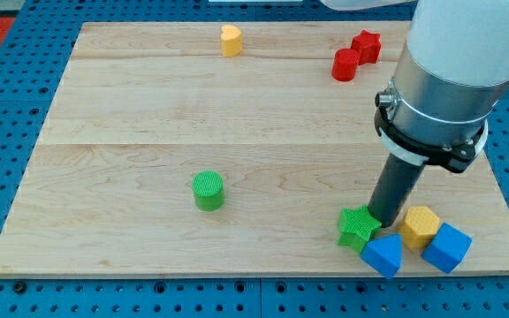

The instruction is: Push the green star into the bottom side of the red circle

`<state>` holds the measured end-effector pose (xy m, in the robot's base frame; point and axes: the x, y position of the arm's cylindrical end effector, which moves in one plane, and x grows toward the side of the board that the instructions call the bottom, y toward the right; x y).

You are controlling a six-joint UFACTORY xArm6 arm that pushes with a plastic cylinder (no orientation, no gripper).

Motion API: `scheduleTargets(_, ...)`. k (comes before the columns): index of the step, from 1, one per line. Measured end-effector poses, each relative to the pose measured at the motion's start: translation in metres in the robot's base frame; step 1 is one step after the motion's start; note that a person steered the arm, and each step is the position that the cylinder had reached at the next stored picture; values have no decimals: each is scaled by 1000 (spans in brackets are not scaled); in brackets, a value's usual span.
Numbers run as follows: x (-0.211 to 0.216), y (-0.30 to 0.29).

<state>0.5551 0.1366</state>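
Note:
The green star lies near the view's bottom right of the wooden board. The red circle sits far above it near the view's top right, touching a red star. My tip is down on the board at the green star's right edge, touching or nearly touching it, between the star and a yellow hexagon block.
Two blue blocks lie just below and right of the green star. A green circle sits at the view's lower middle. A yellow heart-like block is at the top middle. The arm's large body overhangs the right side.

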Motion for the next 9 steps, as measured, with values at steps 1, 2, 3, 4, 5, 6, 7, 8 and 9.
scheduleTargets(1,0,-29)
scheduleTargets(2,-29,-39)
scheduleTargets(3,-69,8)
scheduleTargets(4,-62,98)
scheduleTargets(5,-8,185)
scheduleTargets(6,48,207)
scheduleTargets(7,62,196)
scheduleTargets(8,61,167)
scheduleTargets(9,63,142)
